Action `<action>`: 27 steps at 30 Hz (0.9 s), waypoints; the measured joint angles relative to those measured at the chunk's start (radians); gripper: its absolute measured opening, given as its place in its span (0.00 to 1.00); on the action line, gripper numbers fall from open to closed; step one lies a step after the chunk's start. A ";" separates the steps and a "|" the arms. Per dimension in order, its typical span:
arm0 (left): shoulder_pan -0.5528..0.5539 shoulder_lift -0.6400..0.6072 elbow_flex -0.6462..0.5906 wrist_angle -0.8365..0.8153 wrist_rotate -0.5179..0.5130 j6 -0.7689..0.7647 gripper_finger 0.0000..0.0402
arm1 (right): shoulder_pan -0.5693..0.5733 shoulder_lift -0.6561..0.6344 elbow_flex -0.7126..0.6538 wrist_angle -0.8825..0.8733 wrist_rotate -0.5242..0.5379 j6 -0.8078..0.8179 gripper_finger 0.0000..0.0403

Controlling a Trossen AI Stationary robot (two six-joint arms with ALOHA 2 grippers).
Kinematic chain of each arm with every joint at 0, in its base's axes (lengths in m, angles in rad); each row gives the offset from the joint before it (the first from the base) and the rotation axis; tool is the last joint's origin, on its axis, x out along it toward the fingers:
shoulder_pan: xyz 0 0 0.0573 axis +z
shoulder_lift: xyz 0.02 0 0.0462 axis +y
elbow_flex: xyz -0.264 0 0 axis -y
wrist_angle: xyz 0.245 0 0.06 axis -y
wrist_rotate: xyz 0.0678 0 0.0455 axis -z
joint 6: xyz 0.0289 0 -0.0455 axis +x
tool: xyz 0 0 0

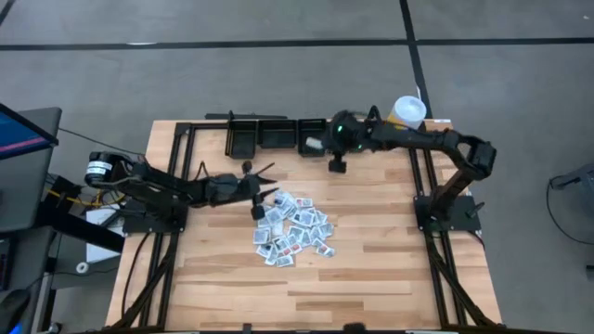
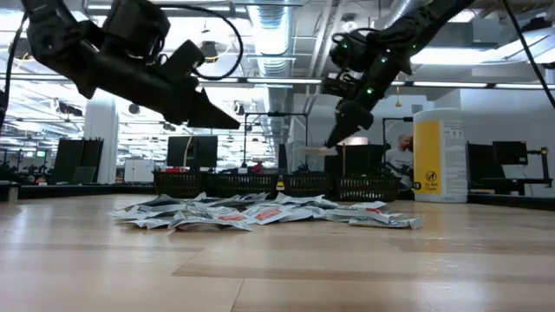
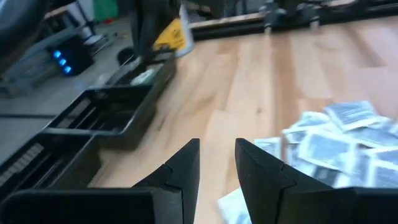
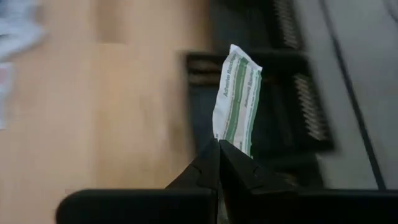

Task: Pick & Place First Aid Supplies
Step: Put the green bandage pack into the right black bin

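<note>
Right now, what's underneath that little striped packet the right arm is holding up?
The green-striped packet, pinched by the right gripper, hangs over the black trays at the table's back edge. What the trays hold below it cannot be made out.

left arm: reached in from the table's left edge, stretched low toward the middle.
left gripper (image 1: 264, 181): hung above the table, fingers (image 3: 186, 168) parted with a narrow gap, nothing between them.
right arm: bent back from the right edge, elbow folded, forearm running along the far side.
right gripper (image 4: 219, 149): raised, fingers pressed together, pinching a green-striped packet (image 4: 237, 102).
</note>
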 joint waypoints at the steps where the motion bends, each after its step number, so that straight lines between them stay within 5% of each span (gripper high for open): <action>1: 0.012 0.000 0.000 0.000 0.000 -0.004 0.26 | -0.029 -0.005 0.000 -0.009 0.000 0.000 0.00; 12: 0.051 0.000 0.000 -0.029 0.005 -0.007 0.26 | -0.219 0.007 -0.051 -0.075 0.006 0.089 0.00; 20: 0.049 0.000 0.000 -0.029 0.081 -0.011 0.26 | -0.185 0.010 -0.082 -0.069 0.160 0.154 0.10; 27: 0.049 0.000 0.000 -0.050 0.082 -0.048 0.26 | -0.151 0.010 -0.082 -0.042 0.177 0.154 0.21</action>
